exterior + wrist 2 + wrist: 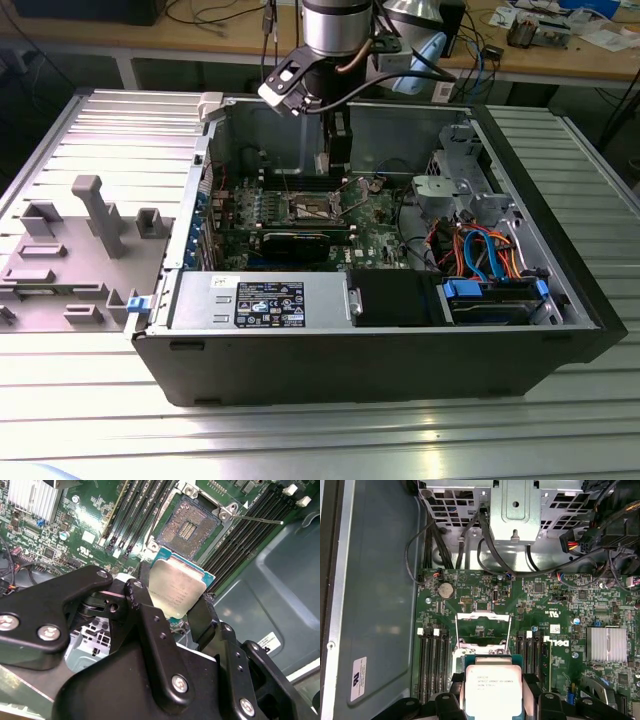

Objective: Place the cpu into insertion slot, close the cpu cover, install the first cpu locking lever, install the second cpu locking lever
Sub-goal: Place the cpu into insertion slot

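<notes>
Gripper [170,602] clamped on the cpu [177,582] by its edges, chip held clear of the bare insertion slot [192,525], arm [337,25] at twelve o'clock of the computer case [350,365], exterior view

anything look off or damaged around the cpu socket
Nothing stands out. The gripper holds the cpu by its edges, not yet in the open insertion slot, whose dark centre looks intact. The cpu cover stands raised, which fits a socket waiting for its chip.
</notes>
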Tool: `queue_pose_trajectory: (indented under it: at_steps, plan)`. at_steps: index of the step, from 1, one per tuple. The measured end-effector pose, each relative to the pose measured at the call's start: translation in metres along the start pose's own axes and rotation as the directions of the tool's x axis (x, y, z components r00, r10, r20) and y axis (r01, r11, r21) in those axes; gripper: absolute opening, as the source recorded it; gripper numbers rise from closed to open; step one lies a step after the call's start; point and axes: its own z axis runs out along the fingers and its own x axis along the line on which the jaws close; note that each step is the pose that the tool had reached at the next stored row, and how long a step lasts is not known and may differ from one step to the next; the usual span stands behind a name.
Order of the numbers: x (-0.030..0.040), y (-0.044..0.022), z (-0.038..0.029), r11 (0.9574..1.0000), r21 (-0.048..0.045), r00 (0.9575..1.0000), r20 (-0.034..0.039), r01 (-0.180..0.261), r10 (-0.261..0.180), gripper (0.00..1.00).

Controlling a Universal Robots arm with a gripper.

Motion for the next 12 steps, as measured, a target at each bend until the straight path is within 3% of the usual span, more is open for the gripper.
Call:
queue_pose_trajectory:
  at_steps: [12]
  plan:
    - [0.0000, -0.0002, 0.0024, 1.0000, 0.0000, 1.0000, 0.0000, 0.000, 0.000, 0.54]
